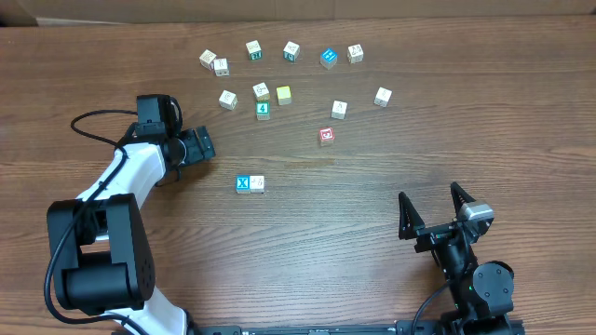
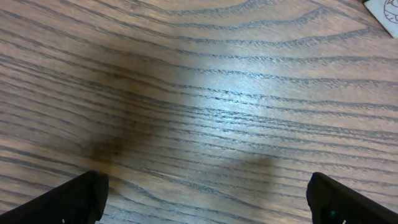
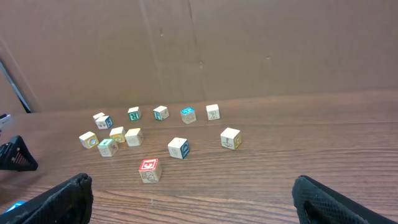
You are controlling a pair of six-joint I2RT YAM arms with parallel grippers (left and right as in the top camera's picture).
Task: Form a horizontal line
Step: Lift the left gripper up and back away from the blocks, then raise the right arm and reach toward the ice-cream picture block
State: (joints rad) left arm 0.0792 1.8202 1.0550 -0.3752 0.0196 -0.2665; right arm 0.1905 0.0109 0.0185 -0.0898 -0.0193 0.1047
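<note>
Two blocks sit side by side mid-table: a blue X block and a white block touching it on the right. A red-topped block lies apart further back. Several more letter blocks are scattered at the back, among them a green block, a yellow block and a blue block. My left gripper is open and empty, low over bare wood left of the pair. My right gripper is open and empty at the front right.
A white block corner shows at the top right of the left wrist view. A black cable loops left of the left arm. A brown cardboard wall stands behind the table.
</note>
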